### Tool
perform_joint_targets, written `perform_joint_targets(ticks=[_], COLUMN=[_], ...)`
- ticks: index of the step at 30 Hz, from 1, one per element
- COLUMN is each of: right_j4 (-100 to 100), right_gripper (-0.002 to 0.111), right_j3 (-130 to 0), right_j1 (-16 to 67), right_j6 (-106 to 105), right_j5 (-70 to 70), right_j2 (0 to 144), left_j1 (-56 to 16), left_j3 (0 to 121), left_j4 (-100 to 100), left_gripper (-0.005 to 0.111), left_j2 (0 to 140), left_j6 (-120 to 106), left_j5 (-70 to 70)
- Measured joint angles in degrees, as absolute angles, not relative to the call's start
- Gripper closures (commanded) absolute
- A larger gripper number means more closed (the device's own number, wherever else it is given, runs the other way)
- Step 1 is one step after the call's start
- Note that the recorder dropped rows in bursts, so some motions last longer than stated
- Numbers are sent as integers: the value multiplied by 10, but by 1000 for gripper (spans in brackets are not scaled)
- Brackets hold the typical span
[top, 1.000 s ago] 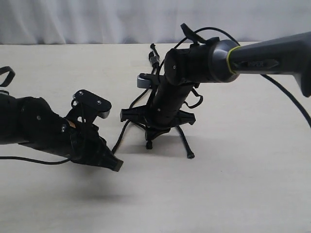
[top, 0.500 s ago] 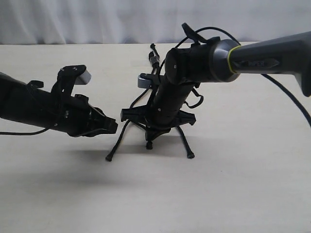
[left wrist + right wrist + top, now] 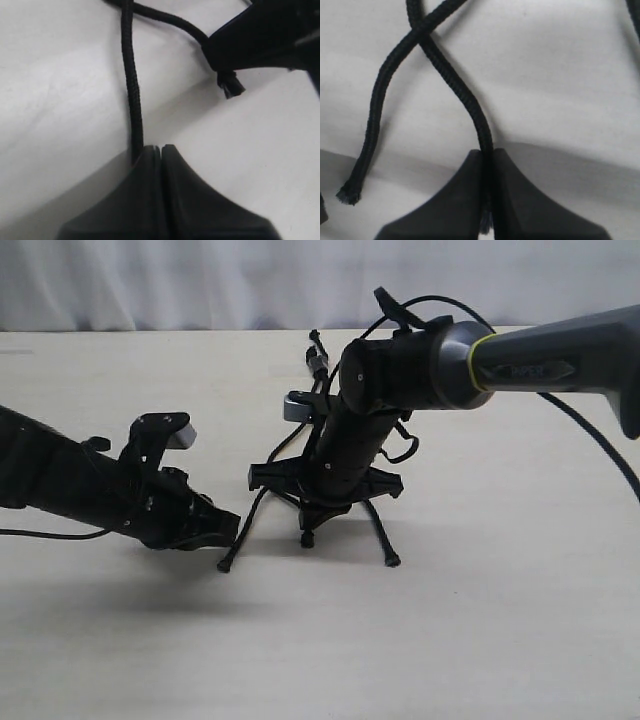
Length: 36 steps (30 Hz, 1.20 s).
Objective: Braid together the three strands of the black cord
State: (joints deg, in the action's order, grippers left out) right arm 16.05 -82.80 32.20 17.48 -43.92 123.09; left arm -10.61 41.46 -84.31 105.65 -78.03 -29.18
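Gripping a strand (image 3: 465,100) tight in the right hand (image 3: 489,152). Squeezed closed with nothing inside: the left hand (image 3: 161,150), just beside a second strand (image 3: 132,90), its end on the table (image 3: 50,75).

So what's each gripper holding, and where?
Right gripper pinches one thin matte black rope strand near its tip. Left gripper is shut, apparently on nothing; another strand passes beside it.

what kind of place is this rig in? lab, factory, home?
Probably a lab or test bench: a bare pale tabletop, a plain white curtain behind it, and a left robot arm and right robot arm working on nothing but a black cord.
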Motion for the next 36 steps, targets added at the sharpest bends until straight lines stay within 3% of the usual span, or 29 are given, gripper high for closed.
perform_joint_targets(ticks=[24,36], right_j4=[155,33], right_gripper=[104,104], right_j3=[-828,-828], right_j1=[322,322], right_j6=[175,175], right_j5=[-484,-556], right_j2=[1214,1183], left_j1=[-109,-181], left_j3=[417,427], left_j4=[-883,-891], left_gripper=[107,107], left_j2=[1116,1113], left_j6=[-780,-780], left_j5=[-313,-268])
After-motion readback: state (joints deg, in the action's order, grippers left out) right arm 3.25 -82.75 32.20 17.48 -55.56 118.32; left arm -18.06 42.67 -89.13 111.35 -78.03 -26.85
